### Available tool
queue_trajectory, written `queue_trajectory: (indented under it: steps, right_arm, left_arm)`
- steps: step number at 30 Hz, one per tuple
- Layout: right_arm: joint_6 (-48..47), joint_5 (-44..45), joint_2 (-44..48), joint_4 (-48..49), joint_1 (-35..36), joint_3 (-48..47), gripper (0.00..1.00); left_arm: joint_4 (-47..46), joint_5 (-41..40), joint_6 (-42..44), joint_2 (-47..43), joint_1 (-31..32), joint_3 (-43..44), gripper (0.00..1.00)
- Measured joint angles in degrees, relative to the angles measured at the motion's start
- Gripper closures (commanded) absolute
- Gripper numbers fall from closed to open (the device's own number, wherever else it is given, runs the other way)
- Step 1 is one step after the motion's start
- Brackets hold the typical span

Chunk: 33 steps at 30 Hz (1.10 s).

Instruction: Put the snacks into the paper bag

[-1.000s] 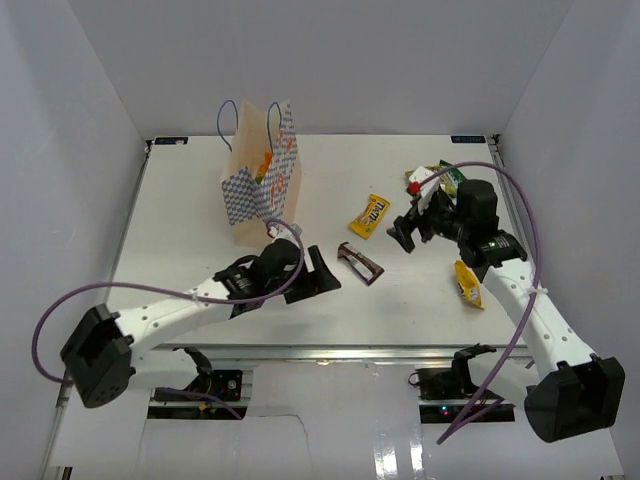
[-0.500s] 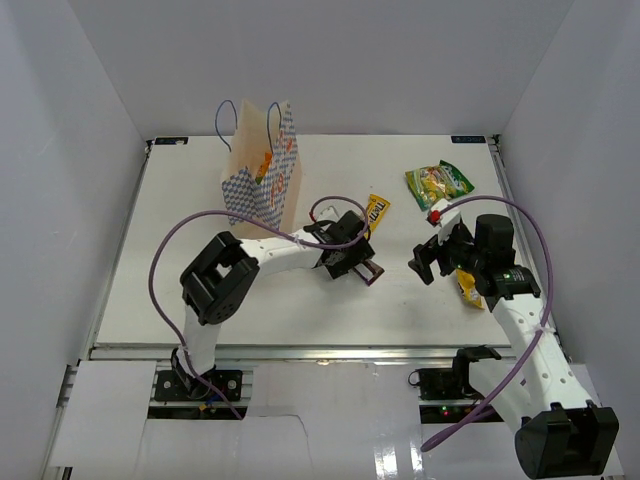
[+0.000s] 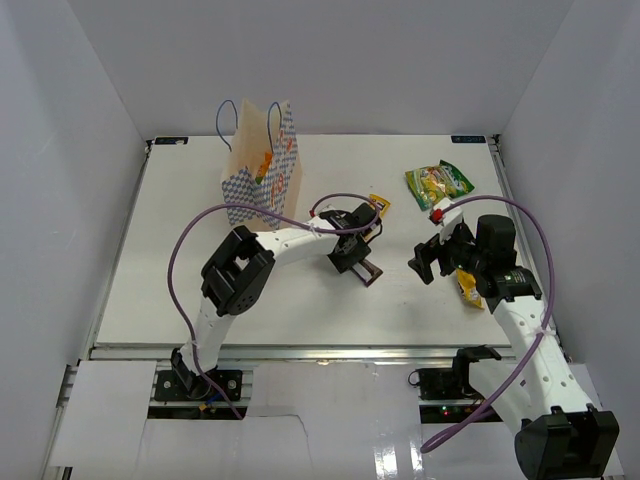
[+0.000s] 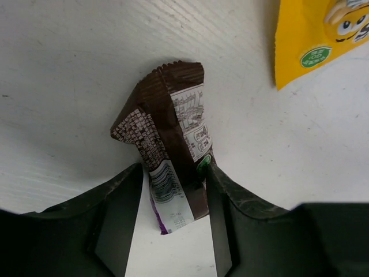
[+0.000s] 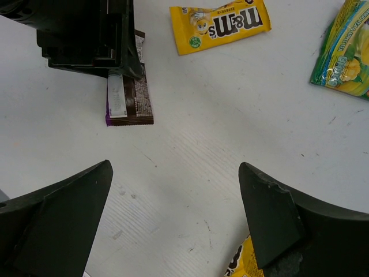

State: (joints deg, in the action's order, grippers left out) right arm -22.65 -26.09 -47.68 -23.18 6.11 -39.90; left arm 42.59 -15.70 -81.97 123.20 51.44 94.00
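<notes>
The paper bag [image 3: 258,185] stands upright at the back left. The dark brown bar [image 3: 371,269] lies mid-table. My left gripper [image 3: 356,256] is down on it. In the left wrist view both fingers [image 4: 228,208] are closing on the sides of the bar [image 4: 173,130], which rests on the table with its left side creased. My right gripper [image 3: 428,262] is open and empty above bare table, as the right wrist view [image 5: 176,173] shows. One yellow candy pack [image 3: 379,205] lies just behind the bar. Another yellow pack [image 3: 466,288] lies under my right arm. The green-yellow pouch [image 3: 438,181] lies at the back right. An orange snack shows inside the paper bag.
White walls close in the table [image 3: 180,280] at the back and on both sides. In the right wrist view the left gripper's body [image 5: 86,34] is at the top left, with the yellow candy pack [image 5: 219,26] and the green-yellow pouch [image 5: 346,52] beyond.
My left gripper has swung right from beside the bag to the brown bar and is closing around it. My right gripper has drawn back from the green-yellow pouch towards the near side.
</notes>
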Motion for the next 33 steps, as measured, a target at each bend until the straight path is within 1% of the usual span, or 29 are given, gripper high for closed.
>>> queue_trajectory:
  steps: [1, 3, 4, 6, 8, 10, 11, 13, 14, 17, 20, 24, 27, 29, 33]
  right_arm:
    - [0.1, 0.0, 0.1, 0.0, 0.0, 0.0, 0.05]
    - [0.2, 0.0, 0.3, -0.1, 0.0, 0.0, 0.05]
    - [0.3, 0.0, 0.3, -0.2, 0.0, -0.1, 0.05]
    - [0.4, 0.0, 0.3, -0.6, 0.0, -0.2, 0.05]
    - [0.5, -0.1, 0.3, -0.9, 0.0, -0.6, 0.05]
    - [0.8, -0.3, 0.3, -1.1, 0.0, -1.6, 0.06]
    - [0.9, -0.3, 0.3, -1.2, 0.0, -2.1, 0.06]
    - [1.4, -0.7, 0.1, -1.5, 0.0, -3.7, 0.07]
    - [1.7, -1.2, -0.2, -1.6, 0.0, -4.9, 0.06]
    - [2.8, -2.9, -1.5, -1.6, -0.3, -7.4, 0.06]
    - [3.8, -4.7, -3.3, -1.6, -0.7, -9.1, 0.06]
    - [4.3, -6.3, -6.6, -1.8, -0.9, -10.1, 0.06]
    - [4.2, -7.6, -9.2, -2.3, -0.9, -11.1, 0.05]
    - [4.2, -8.5, -10.6, -2.3, -0.9, -11.8, 0.05]
    - [4.0, -11.3, -12.9, -2.3, -0.9, -13.2, 0.04]
  left_arm:
    - [0.2, -0.2, 0.0, -0.1, 0.0, -0.3, 0.47]
    - [0.3, -0.6, 0.1, -0.5, 0.0, -1.3, 0.54]
    - [0.1, -1.0, 0.2, -0.9, 0.0, -1.7, 0.61]
    - [0.3, -2.4, 1.5, -1.5, 0.1, -2.6, 0.68]
    - [0.5, -4.7, 3.8, -2.3, 0.4, -3.4, 0.74]
    - [0.8, -7.0, 7.1, -3.7, 0.4, -4.7, 0.77]
    - [0.8, -8.3, 9.0, -4.7, 0.4, -5.7, 0.8]
    - [0.3, -9.6, 13.2, -6.8, 0.4, -7.6, 0.81]
    - [-1.1, -9.8, 18.4, -10.2, 0.3, -10.4, 0.86]
    - [-4.4, -7.8, 28.5, -17.8, -0.3, -13.9, 0.91]
    - [-7.3, -6.3, 37.6, -25.8, -0.8, -13.5, 0.94]
    - [-9.5, -5.5, 46.8, -33.4, -1.8, -9.2, 0.93]
    - [-10.0, -4.8, 53.2, -36.7, -4.2, -3.1, 0.92]
    - [-10.2, -3.7, 56.9, -37.5, -7.8, 2.4, 0.92]
    - [-10.1, -1.9, 62.9, -37.0, -18.2, 13.4, 0.91]
